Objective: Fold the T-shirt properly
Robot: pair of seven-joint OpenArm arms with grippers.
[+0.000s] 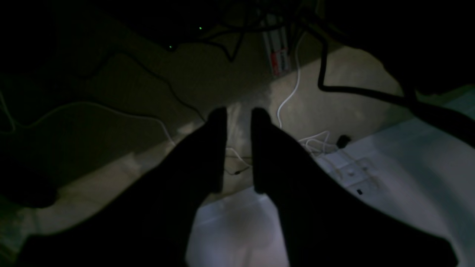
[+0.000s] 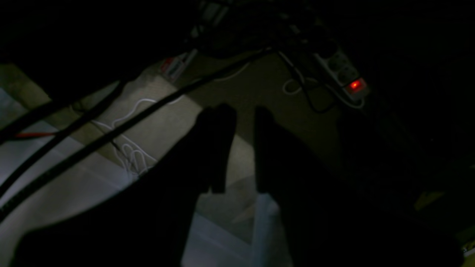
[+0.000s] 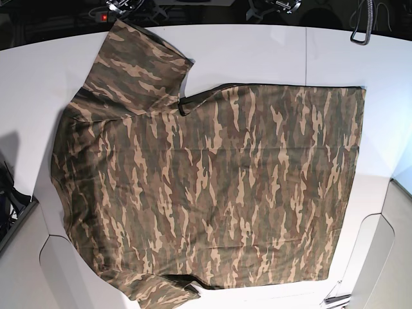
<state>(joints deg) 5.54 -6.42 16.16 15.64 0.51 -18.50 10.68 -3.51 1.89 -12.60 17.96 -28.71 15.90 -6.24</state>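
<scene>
No fold started yet — the T-shirt (image 3: pixel 212 193) lies spread flat on the white table (image 3: pixel 270 55), collar toward the base view's left, hem to the right, one sleeve up top, the other at the bottom edge.

Both arms are off the table. The left gripper (image 1: pixel 238 115) and right gripper (image 2: pixel 243 113) hang over a dim floor with cables (image 1: pixel 289 96), jaws slightly parted, holding nothing.

Likely next: bring both claws down to pinch one side's edge and carry it across.

The fabric is soft and thin, camo print with a dark ribbed collar (image 3: pixel 193 100) — it should drape and wrinkle easily.
</scene>
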